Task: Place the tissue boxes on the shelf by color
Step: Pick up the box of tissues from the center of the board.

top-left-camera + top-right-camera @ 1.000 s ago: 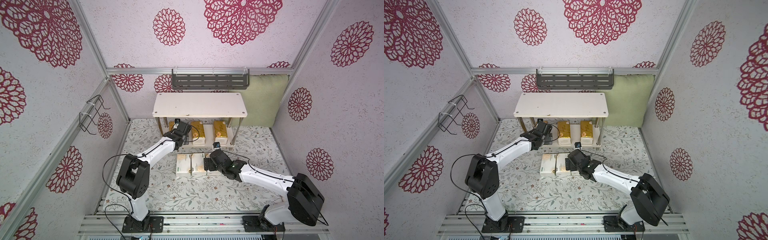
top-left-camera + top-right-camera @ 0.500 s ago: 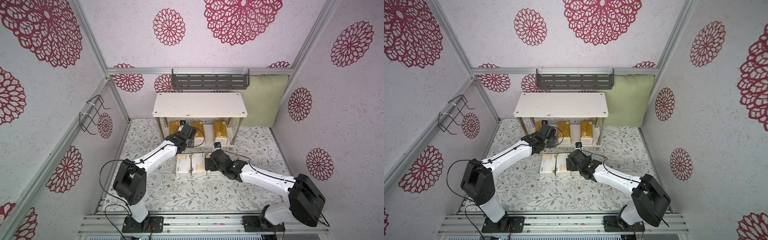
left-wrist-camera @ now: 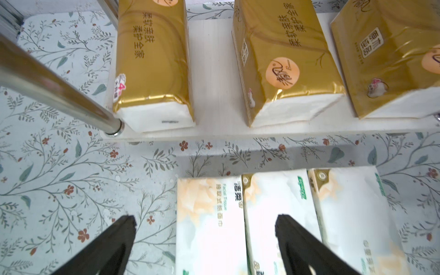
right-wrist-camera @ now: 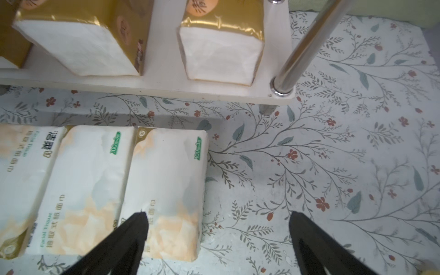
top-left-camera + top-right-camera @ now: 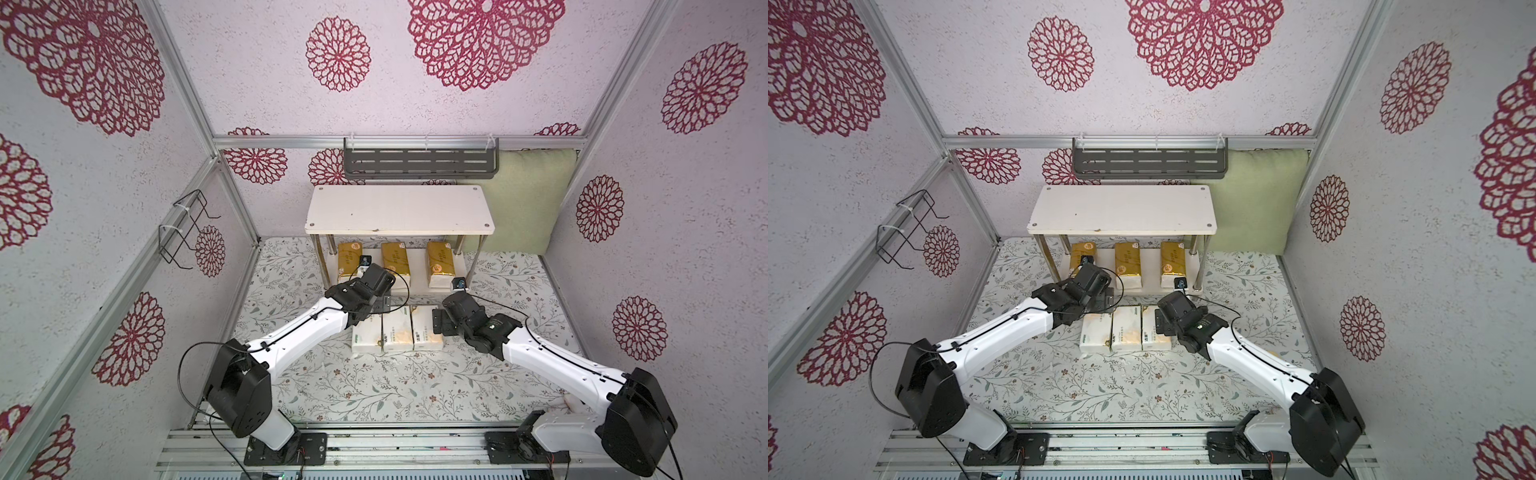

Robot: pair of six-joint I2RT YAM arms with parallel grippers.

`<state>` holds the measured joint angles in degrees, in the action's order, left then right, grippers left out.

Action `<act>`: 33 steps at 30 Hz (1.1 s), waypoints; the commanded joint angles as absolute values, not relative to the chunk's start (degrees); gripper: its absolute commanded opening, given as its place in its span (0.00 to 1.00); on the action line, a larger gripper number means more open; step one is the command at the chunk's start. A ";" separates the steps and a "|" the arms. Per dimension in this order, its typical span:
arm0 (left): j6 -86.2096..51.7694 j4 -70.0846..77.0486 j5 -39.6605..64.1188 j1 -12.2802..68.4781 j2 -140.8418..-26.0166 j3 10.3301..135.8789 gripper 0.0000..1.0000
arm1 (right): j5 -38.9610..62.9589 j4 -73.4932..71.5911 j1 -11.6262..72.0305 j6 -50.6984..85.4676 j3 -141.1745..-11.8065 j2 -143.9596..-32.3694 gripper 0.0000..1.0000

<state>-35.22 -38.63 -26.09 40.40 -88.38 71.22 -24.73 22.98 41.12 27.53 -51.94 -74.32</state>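
Note:
The shelf [image 5: 399,208] [image 5: 1121,208] stands at the back; its lower board [image 3: 214,71] carries three gold tissue boxes [image 5: 395,259] [image 5: 1128,266] [image 3: 152,59]. Three white tissue boxes [image 5: 397,332] [image 5: 1126,330] lie side by side on the table in front of it. My left gripper [image 3: 204,219] [image 5: 384,303] hovers open over the leftmost white box [image 3: 209,226], one finger over the cloth, the other over the middle box. My right gripper [image 4: 219,216] [image 5: 440,322] is open at the row's right end, straddling the right edge of the rightmost white box [image 4: 166,185].
Chrome legs [image 3: 59,95] [image 4: 304,47] stand at the shelf's front corners. A dark grey wall rack [image 5: 419,164] hangs behind, a green cushion [image 5: 523,199] leans at the back right, and a black wire holder [image 5: 183,228] is on the left wall.
My left arm has moved toward the front from the shelf's left side to above the white boxes. The right arm has moved right and slightly up. Both grippers stay open.

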 commanded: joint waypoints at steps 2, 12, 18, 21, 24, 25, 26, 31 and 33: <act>-40.65 -41.47 -24.77 42.98 -84.54 67.06 0.99 | -22.56 26.34 38.26 23.82 -54.56 -73.22 0.99; -46.55 -41.44 -24.33 44.80 -81.78 57.53 0.98 | -19.16 29.17 32.51 21.53 -55.67 -75.03 0.99; -46.85 -38.68 -22.25 44.82 -82.51 55.65 0.97 | -17.77 28.31 32.22 22.04 -54.06 -74.68 0.99; -46.77 -37.73 -22.06 44.81 -83.59 55.45 0.97 | -17.08 27.65 32.17 22.02 -53.47 -74.60 0.99; -46.26 -35.29 -19.78 44.82 -84.31 54.73 0.97 | -16.57 27.00 32.17 22.06 -53.07 -74.45 0.99; -46.32 -34.71 -19.45 44.82 -84.59 54.50 0.97 | -16.40 26.75 32.17 22.07 -52.92 -74.56 0.99; -46.32 -34.48 -19.42 44.82 -85.01 54.53 0.97 | -16.27 26.64 32.18 22.13 -52.96 -74.63 0.99; -46.24 -33.83 -19.57 44.76 -86.53 54.09 0.97 | -15.74 25.89 32.28 22.15 -52.52 -74.72 0.99; -45.98 -32.79 -19.11 44.83 -86.64 53.55 0.97 | -15.61 25.58 32.26 22.06 -52.32 -74.76 0.99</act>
<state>-46.13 -35.14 -19.88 44.31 -86.02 54.41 -16.16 26.87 32.42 22.90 -52.84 -74.94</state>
